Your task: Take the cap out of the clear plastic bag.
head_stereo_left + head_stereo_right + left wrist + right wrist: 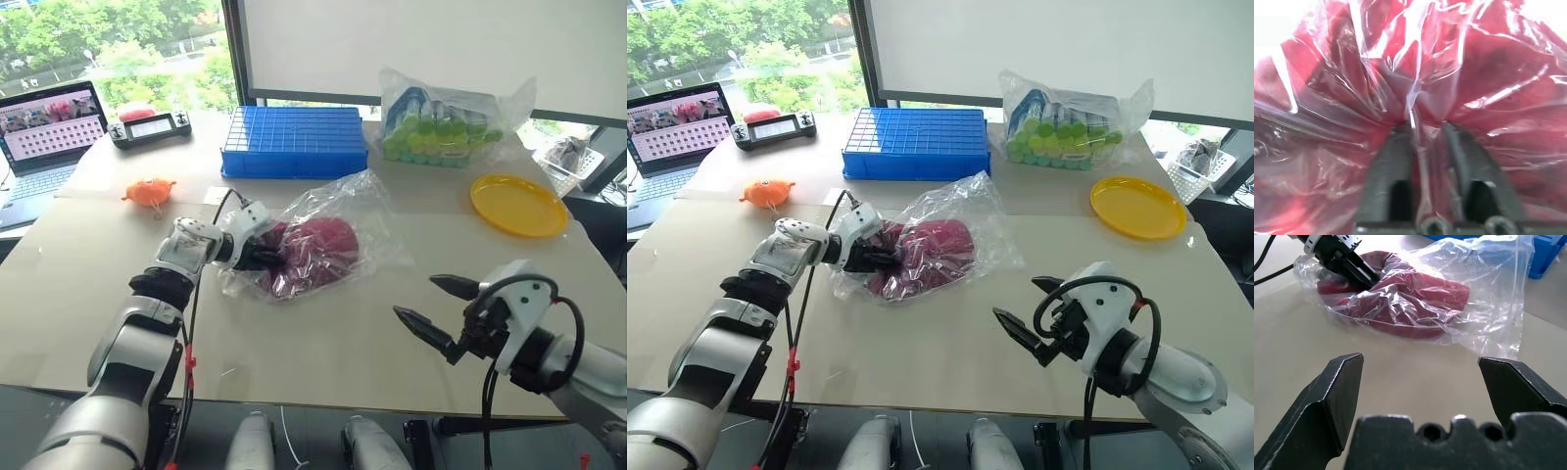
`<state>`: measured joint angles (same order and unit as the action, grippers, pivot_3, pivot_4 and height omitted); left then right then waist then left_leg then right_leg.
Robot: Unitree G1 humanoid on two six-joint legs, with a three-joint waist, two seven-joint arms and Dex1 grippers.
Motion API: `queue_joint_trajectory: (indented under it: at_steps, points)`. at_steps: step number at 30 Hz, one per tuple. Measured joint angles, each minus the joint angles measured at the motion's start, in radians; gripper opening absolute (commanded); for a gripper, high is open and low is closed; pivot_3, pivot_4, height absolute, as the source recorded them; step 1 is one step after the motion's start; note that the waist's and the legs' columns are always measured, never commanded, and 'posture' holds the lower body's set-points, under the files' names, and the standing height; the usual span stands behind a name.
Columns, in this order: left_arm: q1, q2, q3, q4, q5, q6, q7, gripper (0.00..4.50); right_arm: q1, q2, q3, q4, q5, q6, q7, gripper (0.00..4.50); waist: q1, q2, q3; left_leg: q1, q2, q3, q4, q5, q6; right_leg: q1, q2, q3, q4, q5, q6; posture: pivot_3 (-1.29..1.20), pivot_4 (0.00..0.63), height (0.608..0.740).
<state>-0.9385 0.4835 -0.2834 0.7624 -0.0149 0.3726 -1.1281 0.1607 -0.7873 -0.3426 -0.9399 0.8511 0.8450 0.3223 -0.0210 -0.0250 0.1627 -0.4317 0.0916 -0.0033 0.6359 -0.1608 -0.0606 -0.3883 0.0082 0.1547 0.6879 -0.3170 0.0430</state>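
The left gripper pinches the clear plastic bag over the cap.

The cap lies in the clear plastic bag, before the tray.

the cap is dark red fabric, crumpled into a low soft mound, and it sits wholly inside the clear plastic bag. its brim and front cannot be made out through the wrinkled film. the bag is thin, transparent and heavily creased, lying flat on the pale tabletop just in front of the blue tray. the cap fills the bag's left half, while the right and far parts spread out loose and empty, catching bright glints. at the bag's left end the film is bunched and drawn tight over the red cloth, with sharp folds running out from that spot.
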Motion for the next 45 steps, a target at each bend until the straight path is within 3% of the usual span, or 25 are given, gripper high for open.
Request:
queue_joint_trajectory:
  at_steps: [17, 25, 32, 41, 45]
  points:
    - [-0.073, -0.039, 0.016, 0.189, 0.054, -0.185, -0.005, 0.08, -0.031, -0.013, 0.017, 0.029, -0.025, -0.004, 0.024, 4.50, -0.002, 0.000, -0.002, 0.001, 0.000, 0.000, 0.000, 0.000, 0.000, 0.000, 0.000, 0.000, 0.000, 0.000, 0.000, 0.00, 0.150, 0.713]
    - [-0.176, 0.010, 0.047, 0.271, 0.050, -0.522, -0.229, 0.08, -0.051, -0.020, 0.031, 0.087, -0.085, -0.030, 0.080, 4.50, 0.002, -0.002, -0.001, -0.013, 0.000, -0.001, -0.001, 0.000, 0.000, -0.011, 0.000, -0.001, -0.002, 0.001, -0.002, 0.00, 0.150, 0.713]
    - [-0.248, 0.041, 0.007, 0.364, 0.026, -0.890, -0.463, 0.08, -0.052, -0.031, 0.004, 0.189, -0.145, -0.090, 0.168, 4.50, 0.004, -0.002, -0.001, -0.014, -0.001, -0.001, -0.002, 0.000, 0.000, -0.011, 0.000, -0.001, -0.004, 0.002, -0.004, 0.00, 0.150, 0.713]
    - [-0.315, 0.004, -0.110, 0.444, -0.086, -1.131, -0.482, 0.08, -0.061, -0.018, 0.002, 0.282, -0.222, -0.166, 0.227, 4.50, 0.004, -0.003, -0.001, -0.015, -0.002, -0.002, -0.002, 0.000, 0.000, -0.011, 0.000, -0.001, -0.004, 0.002, -0.003, 0.00, 0.150, 0.713]
    - [-0.332, -0.025, -0.118, 0.504, -0.049, -1.206, -0.468, 0.08, -0.059, 0.006, 0.015, 0.290, -0.249, -0.186, 0.230, 4.50, 0.002, -0.003, -0.001, -0.015, -0.002, -0.002, -0.001, 0.000, 0.000, -0.011, 0.000, -0.001, -0.003, 0.002, -0.002, 0.00, 0.150, 0.713]
